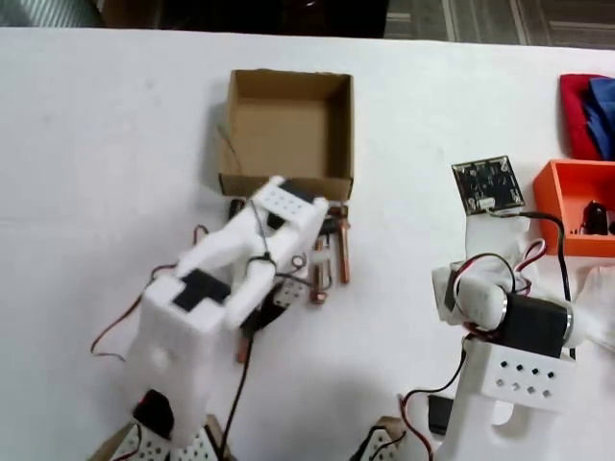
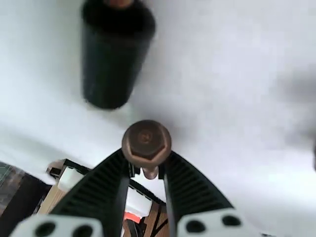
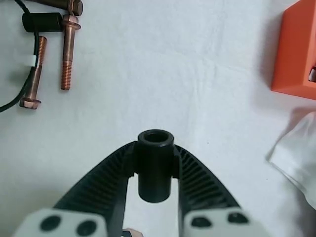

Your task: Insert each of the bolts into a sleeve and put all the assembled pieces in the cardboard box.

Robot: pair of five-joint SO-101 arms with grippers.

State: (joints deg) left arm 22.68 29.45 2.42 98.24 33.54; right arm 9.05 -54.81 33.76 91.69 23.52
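Copper bolt (image 2: 146, 139) is clamped in the left gripper (image 2: 146, 160); the black sleeve (image 3: 155, 170), clamped in the right gripper (image 3: 155, 154) with its bore exposed, is held well to the right.

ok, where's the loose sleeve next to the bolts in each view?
High: loose sleeve just off the box near wall, beside the loose bolts at their box-side ends.
Right wrist: loose sleeve lies on its side by the loose bolts, far beyond the held sleeve.
Left wrist: a black sleeve beyond the held bolt; a different one, with a copper bolt in it.
Landmark: the white table.
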